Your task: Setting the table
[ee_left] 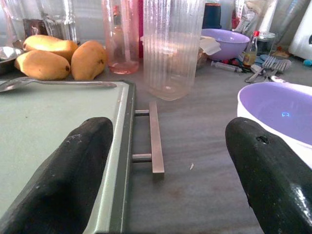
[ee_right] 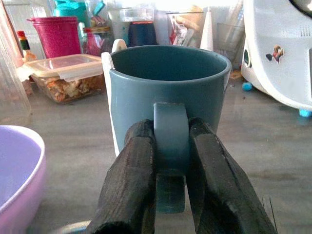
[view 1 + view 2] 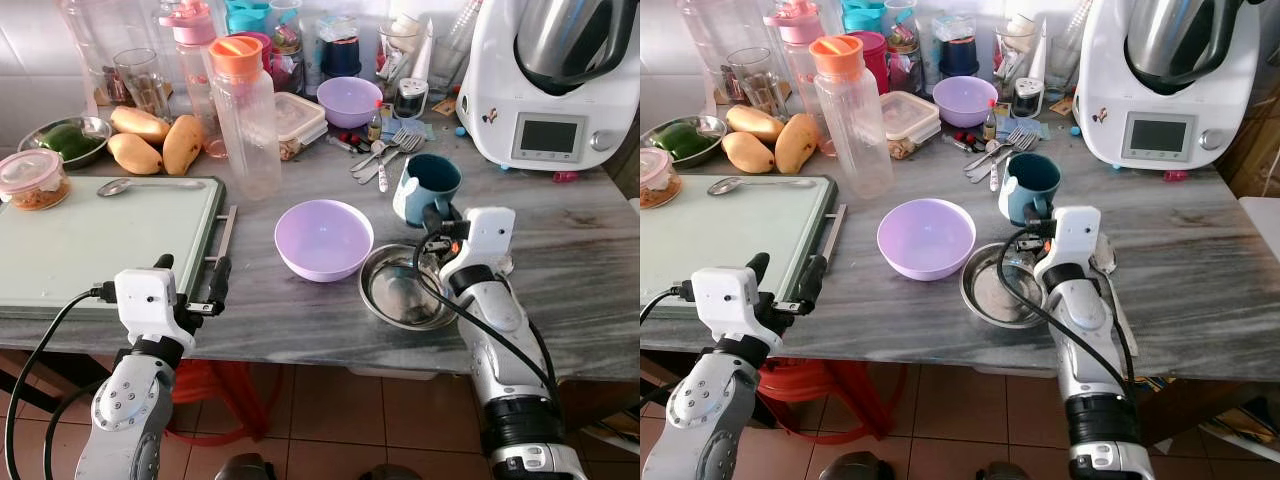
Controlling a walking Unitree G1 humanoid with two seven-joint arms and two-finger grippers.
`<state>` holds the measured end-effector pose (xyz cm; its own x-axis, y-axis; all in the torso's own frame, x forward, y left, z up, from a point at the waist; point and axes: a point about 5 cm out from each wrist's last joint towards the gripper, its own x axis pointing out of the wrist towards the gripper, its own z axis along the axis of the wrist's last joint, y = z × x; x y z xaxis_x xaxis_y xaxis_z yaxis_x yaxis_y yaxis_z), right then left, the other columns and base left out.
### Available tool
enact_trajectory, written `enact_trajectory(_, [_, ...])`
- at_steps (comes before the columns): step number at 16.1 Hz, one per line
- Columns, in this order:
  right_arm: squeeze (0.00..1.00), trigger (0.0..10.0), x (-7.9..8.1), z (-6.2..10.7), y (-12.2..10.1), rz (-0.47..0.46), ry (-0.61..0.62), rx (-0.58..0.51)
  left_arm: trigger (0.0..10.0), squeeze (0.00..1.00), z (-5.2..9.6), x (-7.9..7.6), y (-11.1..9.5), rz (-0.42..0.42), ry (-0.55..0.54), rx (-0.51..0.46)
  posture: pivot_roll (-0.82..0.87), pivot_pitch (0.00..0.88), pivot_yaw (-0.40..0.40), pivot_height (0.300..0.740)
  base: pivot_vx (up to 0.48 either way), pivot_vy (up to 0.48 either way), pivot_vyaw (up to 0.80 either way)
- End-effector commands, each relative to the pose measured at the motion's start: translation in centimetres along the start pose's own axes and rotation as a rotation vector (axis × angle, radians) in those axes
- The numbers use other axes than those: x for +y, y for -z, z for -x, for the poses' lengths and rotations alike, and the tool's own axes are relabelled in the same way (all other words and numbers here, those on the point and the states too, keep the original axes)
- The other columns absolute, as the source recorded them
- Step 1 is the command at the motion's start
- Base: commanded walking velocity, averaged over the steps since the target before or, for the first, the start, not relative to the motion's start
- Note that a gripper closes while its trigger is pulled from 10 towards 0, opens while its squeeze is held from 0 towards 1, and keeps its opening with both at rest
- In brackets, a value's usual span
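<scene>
Mug [image 2: 168,97] handle pinched by right gripper [image 2: 170,161] above steel bowl [image 3: 400,290] rim

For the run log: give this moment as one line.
right gripper: shut on mug handle | left gripper: open by tray handle

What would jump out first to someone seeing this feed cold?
The right hand pinches the handle of the teal mug, held above the steel bowl at the counter's near edge. Just left of that sits a lilac bowl. The left hand hangs open at the near edge by the handle of the pale green tray, with mangoes and a clear bottle behind it.
</scene>
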<state>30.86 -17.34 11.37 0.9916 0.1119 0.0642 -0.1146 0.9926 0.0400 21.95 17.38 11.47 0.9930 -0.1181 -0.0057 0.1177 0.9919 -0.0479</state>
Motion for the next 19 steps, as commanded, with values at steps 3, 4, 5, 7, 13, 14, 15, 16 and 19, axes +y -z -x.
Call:
enact_trajectory(3, [0.0,10.0,-0.4,0.2,0.9,-0.02,0.0,0.025,10.0,0.0,0.0,-0.1,-0.4,-0.006,0.015,-0.005,0.08,0.004,0.047,0.74,0.0,0.0,0.0])
enact_trajectory(4, [0.0,10.0,-0.5,0.2,1.0,-0.005,-0.01,0.028,10.0,0.0,0.0,-0.1,-0.4,-0.007,0.015,-0.005,0.08,0.005,0.047,0.74,0.0,0.0,0.0])
enact_trajectory(5, [0.0,10.0,-0.5,0.2,1.1,0.004,-0.02,0.03,10.0,0.0,0.0,-0.1,-0.5,-0.007,0.015,-0.005,0.09,0.005,0.047,0.74,0.0,0.0,0.0])
enact_trajectory(7, [0.0,10.0,-0.7,0.2,1.2,0.007,-0.028,0.031,10.0,0.0,0.0,-0.1,-0.5,-0.007,0.015,-0.004,0.09,0.007,0.049,0.74,0.0,0.0,0.0])
enact_trajectory(13, [0.82,10.0,-0.7,-0.1,1.7,0.023,-0.082,0.047,10.0,0.0,0.0,-0.2,-0.5,-0.006,0.017,-0.003,0.08,0.008,0.051,0.74,0.0,0.0,0.0])
enact_trajectory(14, [1.0,10.0,-0.7,-0.1,1.7,0.027,-0.081,0.044,10.0,0.0,0.0,-0.2,-0.5,-0.007,0.015,-0.004,0.09,0.008,0.048,0.74,0.0,0.0,0.0])
enact_trajectory(15, [1.0,10.0,-0.8,0.0,1.7,0.031,-0.079,0.041,10.0,0.0,0.0,-0.2,-0.5,-0.007,0.013,-0.004,0.09,0.007,0.046,0.74,0.0,0.0,0.0])
enact_trajectory(16, [1.0,10.0,-0.8,0.0,1.7,0.042,-0.076,0.033,10.0,0.0,0.0,-0.2,-0.5,-0.006,0.012,-0.004,0.09,0.007,0.046,0.74,0.0,0.0,0.0])
enact_trajectory(19, [1.0,10.0,-1.2,0.0,1.0,0.078,-0.051,-0.002,10.0,0.0,-0.1,-0.2,-0.4,-0.004,0.014,-0.003,0.08,0.002,0.046,0.74,0.0,0.0,0.0])
